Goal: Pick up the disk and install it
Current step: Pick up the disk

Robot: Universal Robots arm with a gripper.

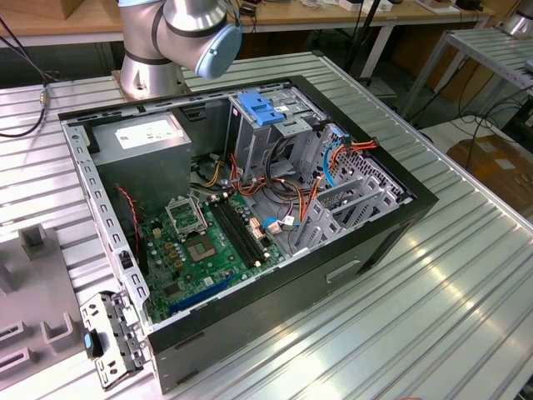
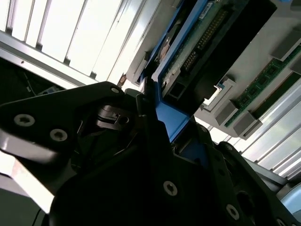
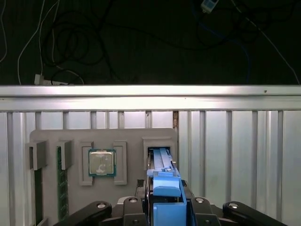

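Observation:
The disk stands on edge in a slot of a grey parts tray, framed by its blue plastic carrier. In the first wrist view my gripper sits over it, black fingers on either side of the blue carrier. In the second wrist view the disk shows its green circuit board and connector, and its blue frame runs down between the fingers of my gripper. The jaws look closed against the carrier. In the exterior view the open computer case lies on the ribbed metal table, with its drive cage at the back.
A processor and memory sticks lie in other tray slots. Inside the case are a motherboard, a grey box with a white sticker, a light-blue latch plate and loose cables. The arm's base stands behind the case.

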